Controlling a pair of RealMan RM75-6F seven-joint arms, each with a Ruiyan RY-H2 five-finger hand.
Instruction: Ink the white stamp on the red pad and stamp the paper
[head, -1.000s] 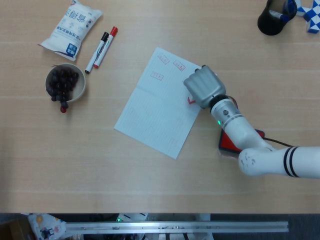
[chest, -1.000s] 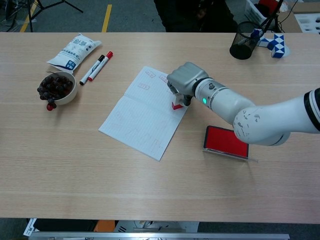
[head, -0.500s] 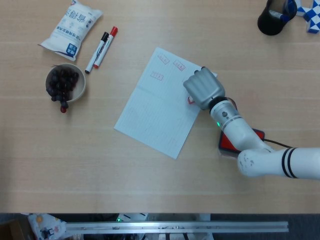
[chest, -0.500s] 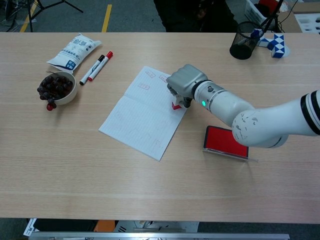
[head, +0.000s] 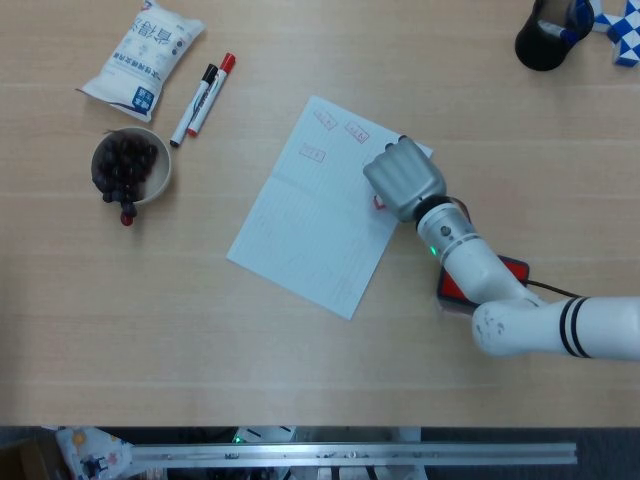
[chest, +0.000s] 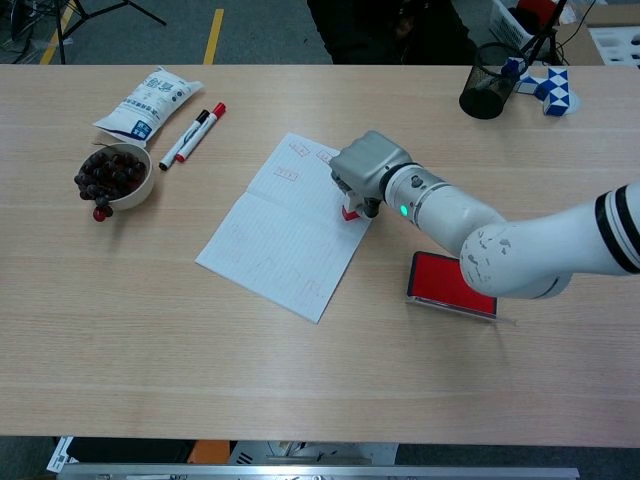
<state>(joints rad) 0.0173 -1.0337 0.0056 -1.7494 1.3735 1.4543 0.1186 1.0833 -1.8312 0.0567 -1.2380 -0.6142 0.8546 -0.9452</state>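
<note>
Hardly moved has the right robot hand (chest: 365, 172) since a second ago, staying low over the sheet. Nearest us in the chest view, the red pad (chest: 452, 284) lies on the tabletop (chest: 300, 380) beneath the forearm, apart from the paper. Beyond it, the paper (chest: 272, 240) lies skewed, faint red marks near its far corner. Fingers curl round the white stamp (chest: 350, 211), of which only a small white body with a red-tinted foot peeks out below them; it sits at the sheet's right edge, seemingly pressed to it, though contact is hard to confirm from here. So it's the stamping step, by my reading. Next comes a firm, square press, then a straight lift to avoid smearing. No left robot hand is on show.
</note>
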